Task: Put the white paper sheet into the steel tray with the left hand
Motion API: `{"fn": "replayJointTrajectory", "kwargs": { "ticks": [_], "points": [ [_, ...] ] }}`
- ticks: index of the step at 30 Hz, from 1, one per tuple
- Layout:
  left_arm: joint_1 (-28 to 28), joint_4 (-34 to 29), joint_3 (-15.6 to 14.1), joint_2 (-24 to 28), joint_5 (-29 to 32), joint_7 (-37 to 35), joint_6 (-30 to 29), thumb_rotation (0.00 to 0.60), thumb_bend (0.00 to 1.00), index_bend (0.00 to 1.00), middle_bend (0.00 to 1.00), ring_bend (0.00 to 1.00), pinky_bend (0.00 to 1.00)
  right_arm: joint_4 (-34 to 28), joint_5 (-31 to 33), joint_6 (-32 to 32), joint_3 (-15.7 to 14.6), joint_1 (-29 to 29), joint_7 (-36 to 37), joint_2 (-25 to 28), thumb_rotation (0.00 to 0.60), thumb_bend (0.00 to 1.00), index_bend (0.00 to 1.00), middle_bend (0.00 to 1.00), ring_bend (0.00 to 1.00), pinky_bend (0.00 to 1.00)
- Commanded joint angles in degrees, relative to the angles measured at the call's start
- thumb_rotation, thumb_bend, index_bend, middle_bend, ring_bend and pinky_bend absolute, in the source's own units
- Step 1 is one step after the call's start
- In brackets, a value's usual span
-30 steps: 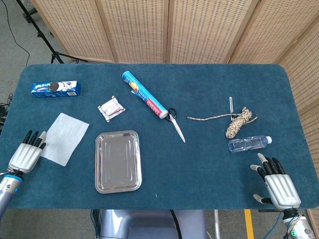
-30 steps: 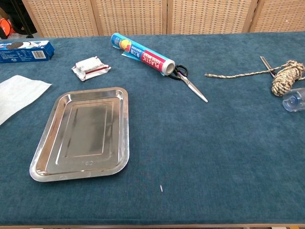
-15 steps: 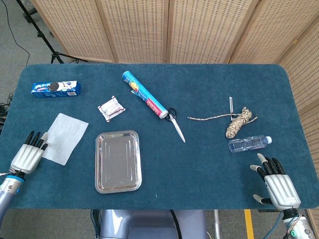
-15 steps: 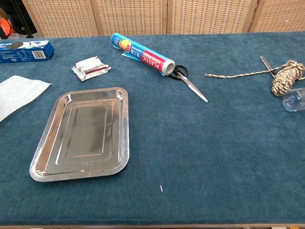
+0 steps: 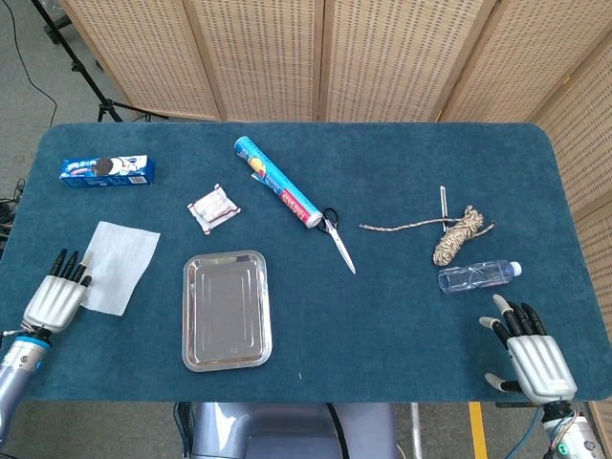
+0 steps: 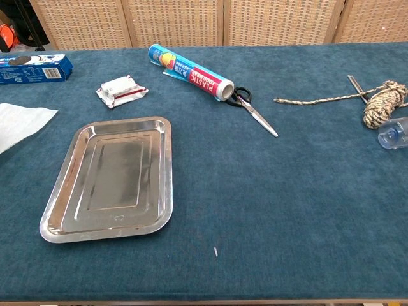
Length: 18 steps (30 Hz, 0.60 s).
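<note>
The white paper sheet lies flat at the table's left, left of the steel tray. In the chest view the sheet shows only at the left border, beside the tray. My left hand sits at the table's front left edge, back upward. Its dark fingertips rest on the sheet's left edge and hold it there. My right hand lies at the front right corner with fingers spread, holding nothing. Neither hand appears in the chest view.
A blue biscuit box, a small wrapped packet, a plastic-wrap roll and scissors lie behind the tray. A rope bundle and a plastic bottle sit at the right.
The sheet has slid and turned to the left, toward my left hand, and away from the tray. The left hand has barely shifted. The right hand has not moved.
</note>
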State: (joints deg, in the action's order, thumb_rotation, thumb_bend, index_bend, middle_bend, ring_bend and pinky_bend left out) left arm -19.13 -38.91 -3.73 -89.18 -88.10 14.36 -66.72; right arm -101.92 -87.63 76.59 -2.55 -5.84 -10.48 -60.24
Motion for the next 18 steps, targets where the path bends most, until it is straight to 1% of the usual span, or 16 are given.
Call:
{"fn": "replayJointTrajectory", "kwargs": {
  "ticks": [1,7,12,18],
  "points": [
    [0.13,0.97,0.18,-0.62,-0.14,-0.25,-0.50,0.600,0.48,0.43,0.00,0.00,0.00,0.00,0.00,0.02,0.00,0.02,0.06,0.02,0.600,0.00,0.23,0.00,0.00,0.00],
    [0.28,1.65,0.19,-1.04,-0.28,-0.23,-0.72,0.600,0.48,0.43,0.00,0.00,0.00,-0.03,-0.11,0.04,-0.03,0.04,0.12,0.06,0.600,0.00,0.23,0.00,0.00,0.00],
    [0.18,1.05,0.81,-0.77,-0.40,-0.13,-2.34,0.600,0.48,0.44,0.00,0.00,0.00,-0.04,0.00,-0.15,-0.04,-0.01,-0.05,0.02,0.600,0.00,0.23,0.00,0.00,0.00],
    [-0.24,-1.13,1.78,0.26,-0.59,0.92,-4.59,0.600,0.49,0.53,0.02,0.00,0.00,-0.08,-0.02,-0.09,-0.01,0.01,0.10,0.08,0.600,0.00,0.23,0.00,0.00,0.00]
  ]
}}
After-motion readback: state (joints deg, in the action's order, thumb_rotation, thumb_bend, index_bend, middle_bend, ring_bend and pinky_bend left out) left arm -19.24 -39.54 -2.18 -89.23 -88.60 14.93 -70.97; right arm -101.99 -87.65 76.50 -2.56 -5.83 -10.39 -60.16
